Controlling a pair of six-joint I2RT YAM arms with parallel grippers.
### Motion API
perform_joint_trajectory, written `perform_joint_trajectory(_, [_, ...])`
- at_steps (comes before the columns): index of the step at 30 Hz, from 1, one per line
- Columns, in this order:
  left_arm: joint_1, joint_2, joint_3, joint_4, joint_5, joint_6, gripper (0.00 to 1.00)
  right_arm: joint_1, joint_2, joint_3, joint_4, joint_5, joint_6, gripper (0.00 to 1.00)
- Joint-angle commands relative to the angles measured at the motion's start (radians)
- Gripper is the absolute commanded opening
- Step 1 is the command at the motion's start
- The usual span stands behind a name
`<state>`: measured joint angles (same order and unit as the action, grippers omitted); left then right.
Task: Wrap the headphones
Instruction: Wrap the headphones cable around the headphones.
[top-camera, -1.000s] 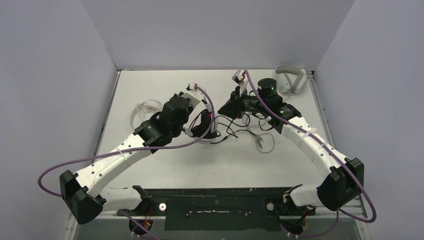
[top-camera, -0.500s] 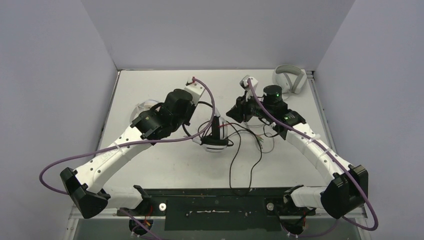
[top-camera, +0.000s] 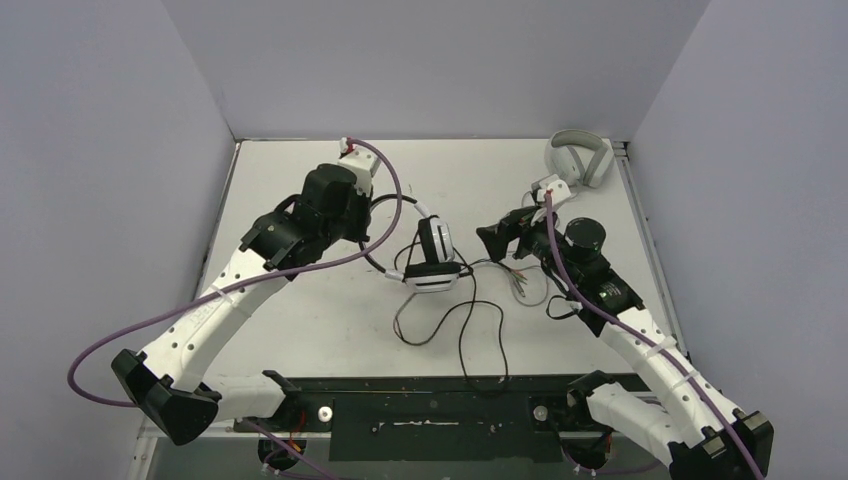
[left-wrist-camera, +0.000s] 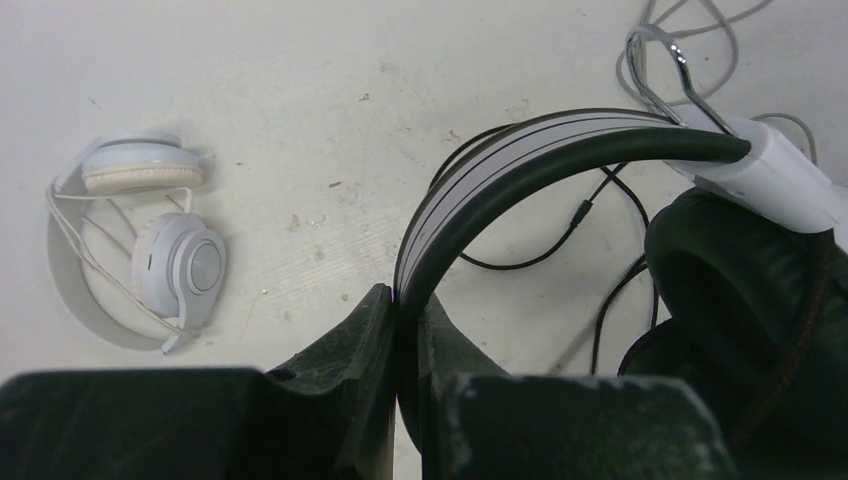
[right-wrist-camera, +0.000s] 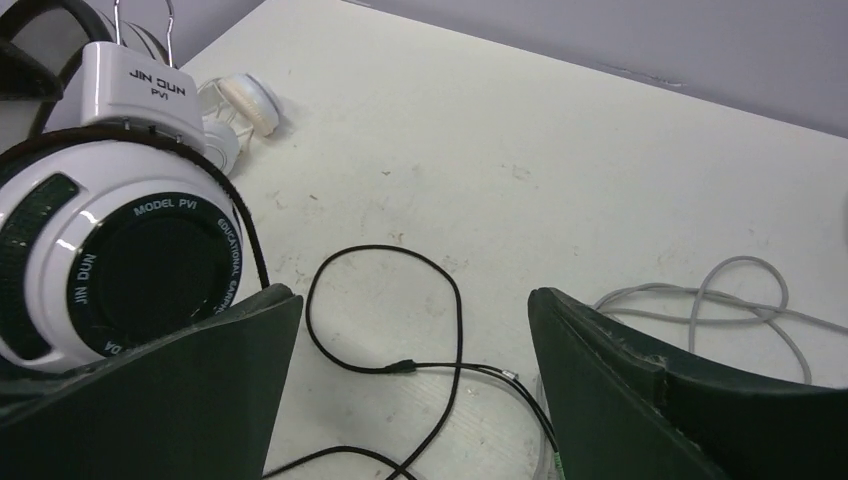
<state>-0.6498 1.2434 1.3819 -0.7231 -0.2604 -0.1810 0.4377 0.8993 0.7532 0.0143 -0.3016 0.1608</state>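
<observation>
The right gripper (right-wrist-camera: 415, 305) has just let go, jaws spread empty at 3 o'clock of the mid-table headset (top-camera: 432, 262), so its cable (right-wrist-camera: 459, 308) sprawls unwrapped toward 6; the left gripper (left-wrist-camera: 400, 300) stays clenched on the headband (left-wrist-camera: 520, 150).

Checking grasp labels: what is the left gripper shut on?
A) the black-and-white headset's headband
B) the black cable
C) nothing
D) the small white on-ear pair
A: the left wrist view shows the left gripper pinching the headband of the black-and-white headset; the white on-ear pair lies apart.
</observation>
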Motion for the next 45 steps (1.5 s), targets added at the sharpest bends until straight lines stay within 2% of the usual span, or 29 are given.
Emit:
perform_joint_trajectory(1, [0.031, 0.008, 0.140, -0.022, 0.071, -0.126, 0.00, -0.007, -0.010, -0.010, 0.033, 0.011, 0.039, 0.88])
perform_joint_trajectory(6, [0.073, 0.058, 0.220, -0.100, 0.084, -0.187, 0.00, -0.007, -0.095, -0.137, 0.101, -0.024, 0.071, 1.00])
perform_joint_trajectory(11, [0.124, 0.044, 0.252, -0.072, 0.130, -0.257, 0.00, -0.006, -0.117, -0.253, 0.171, -0.045, 0.132, 1.00])
perform_joint_trajectory(16, [0.173, 0.043, 0.336, -0.085, 0.204, -0.334, 0.00, -0.006, -0.101, -0.372, 0.413, -0.142, 0.140, 1.00])
perform_joint_trajectory(21, [0.193, 0.031, 0.405, -0.073, 0.260, -0.380, 0.00, 0.006, 0.037, -0.357, 0.498, -0.236, 0.109, 0.97])
perform_joint_trajectory(26, [0.203, 0.053, 0.488, -0.090, 0.342, -0.425, 0.00, 0.047, 0.123, -0.359, 0.660, -0.317, 0.062, 1.00])
perform_joint_trajectory(30, [0.206, 0.081, 0.555, -0.108, 0.394, -0.453, 0.00, 0.082, 0.222, -0.315, 0.716, -0.295, -0.001, 1.00])
perform_joint_trajectory(38, [0.210, 0.100, 0.634, -0.117, 0.421, -0.480, 0.00, 0.084, 0.367, -0.249, 0.748, -0.153, -0.053, 1.00])
perform_joint_trajectory(42, [0.210, 0.108, 0.660, -0.110, 0.440, -0.500, 0.00, 0.082, 0.452, -0.205, 0.737, -0.224, -0.073, 0.94])
perform_joint_trajectory(45, [0.211, 0.117, 0.691, -0.108, 0.441, -0.510, 0.00, 0.094, 0.501, -0.199, 0.790, -0.286, -0.051, 0.92])
